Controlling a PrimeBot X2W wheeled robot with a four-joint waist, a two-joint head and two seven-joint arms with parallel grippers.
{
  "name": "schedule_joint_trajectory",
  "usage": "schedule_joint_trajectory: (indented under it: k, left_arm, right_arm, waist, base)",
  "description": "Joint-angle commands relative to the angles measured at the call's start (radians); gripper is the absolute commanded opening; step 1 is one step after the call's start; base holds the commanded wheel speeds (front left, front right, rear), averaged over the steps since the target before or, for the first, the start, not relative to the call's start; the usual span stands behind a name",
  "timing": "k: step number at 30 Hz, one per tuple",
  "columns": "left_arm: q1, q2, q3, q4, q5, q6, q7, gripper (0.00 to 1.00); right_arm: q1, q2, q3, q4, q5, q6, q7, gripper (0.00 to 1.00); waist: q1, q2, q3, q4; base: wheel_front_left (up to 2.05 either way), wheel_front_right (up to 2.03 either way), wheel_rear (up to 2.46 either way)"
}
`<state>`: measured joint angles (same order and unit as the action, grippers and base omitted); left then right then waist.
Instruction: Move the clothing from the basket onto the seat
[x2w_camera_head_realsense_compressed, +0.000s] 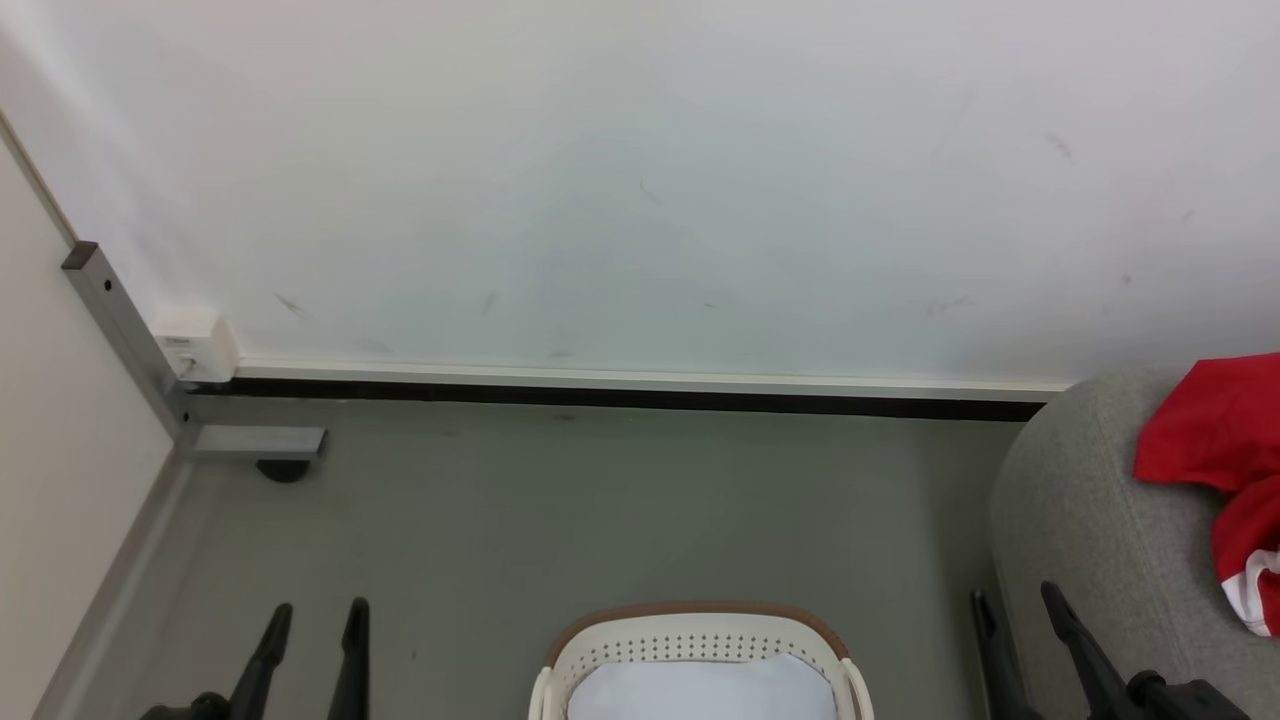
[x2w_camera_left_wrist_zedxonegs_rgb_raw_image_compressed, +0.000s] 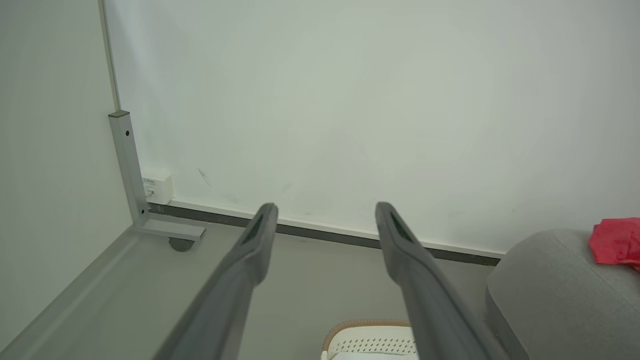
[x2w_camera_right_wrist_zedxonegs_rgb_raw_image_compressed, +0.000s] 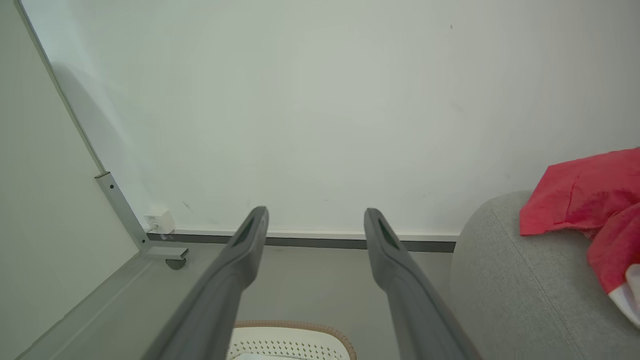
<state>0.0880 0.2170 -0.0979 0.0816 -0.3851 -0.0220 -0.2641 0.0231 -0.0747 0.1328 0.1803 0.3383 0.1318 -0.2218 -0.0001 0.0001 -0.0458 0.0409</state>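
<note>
Nearest, at the bottom edge of the head view, the left gripper (x2w_camera_head_realsense_compressed: 320, 608) stands at the left and the right gripper (x2w_camera_head_realsense_compressed: 1014, 596) at the right, each with its two dark fingers spread wide and nothing between them; both wrist views show the same parted, empty fingers. Between them on the floor (x2w_camera_head_realsense_compressed: 560, 510) sits the basket (x2w_camera_head_realsense_compressed: 700, 645), its brown rim and perforated wall in view, and in the part that shows lies a flat white pad (x2w_camera_head_realsense_compressed: 700, 690) with no red fabric on it; its near half is cut off by the frame. To the right, just beyond the right gripper, rises the rounded end of the seat (x2w_camera_head_realsense_compressed: 1080, 520), and the clothing (x2w_camera_head_realsense_compressed: 1205, 425) lies on top of it in a loose red heap with a strip of white trim at its near edge. By the look of it the cloth is light, limp and thin, so it should bunch and drape rather than hold a shape and may trail or snag if lifted by one corner; a raised fold or ridge near the middle of the heap seems the best place to pinch. Farthest back, the skirting runs below the pale wall (x2w_camera_head_realsense_compressed: 640, 180), with a metal post (x2w_camera_head_realsense_compressed: 120, 320) and a small white box (x2w_camera_head_realsense_compressed: 195, 345) in the left corner.
</note>
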Motion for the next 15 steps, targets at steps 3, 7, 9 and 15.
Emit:
schedule_joint_trajectory:
  k: [3,7,9,15]
  left_arm:
    - [0.012,-0.022,0.026,0.025,0.027,-0.019,0.000,1.00]
    - [0.009,-0.035,0.044,0.034,0.041,-0.035,0.000,1.00]
    - [0.008,-0.041,0.055,0.035,0.048,-0.041,0.000,1.00]
    - [0.008,-0.060,0.078,0.035,0.071,-0.059,0.000,1.00]
  right_arm:
    - [-0.002,0.006,0.006,0.024,0.000,-0.002,-0.015,1.00]
    - [-0.017,0.011,0.017,0.033,0.000,-0.002,-0.018,1.00]
    - [-0.024,0.012,0.021,0.037,-0.005,-0.002,-0.020,1.00]
    - [-0.034,0.016,0.029,0.046,-0.019,-0.002,-0.026,1.00]
  waist:
    - [0.0001,-0.0001,-0.003,-0.008]
    - [0.0001,-0.0001,-0.006,-0.013]
    - [0.0001,-0.0001,-0.005,-0.016]
    - [0.0001,-0.0001,-0.004,-0.023]
  base:
    - [0.00,0.00,0.00]
    - [0.00,0.00,0.00]
    - [0.00,0.00,0.00]
    - [0.00,0.00,0.00]
